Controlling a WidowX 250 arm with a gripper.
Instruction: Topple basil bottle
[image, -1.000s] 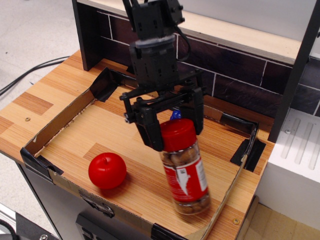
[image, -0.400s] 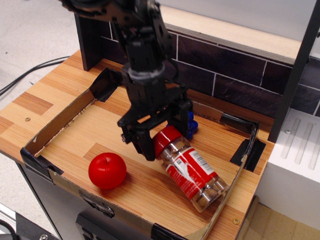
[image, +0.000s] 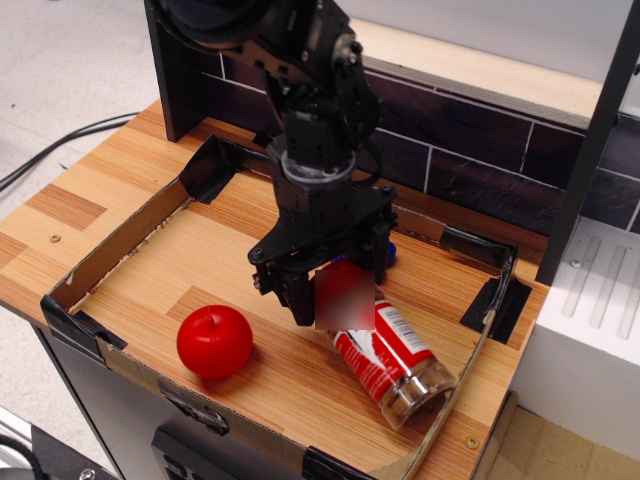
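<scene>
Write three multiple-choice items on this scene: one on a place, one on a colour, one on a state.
1. Where is the apple relative to the basil bottle?
A. at image left of it
B. on top of it
C. behind the brick wall

2. What colour is the bottle's lid?
A. green
B. red
C. white

3. How is the bottle positioned?
A. upright
B. hanging in the air
C. lying on its side

Key: 1 A, the apple sits apart toward the tray's left front. 2 B, the blurred cap between the gripper fingers is red. 3 C, its body rests lengthwise on the wood.
</scene>
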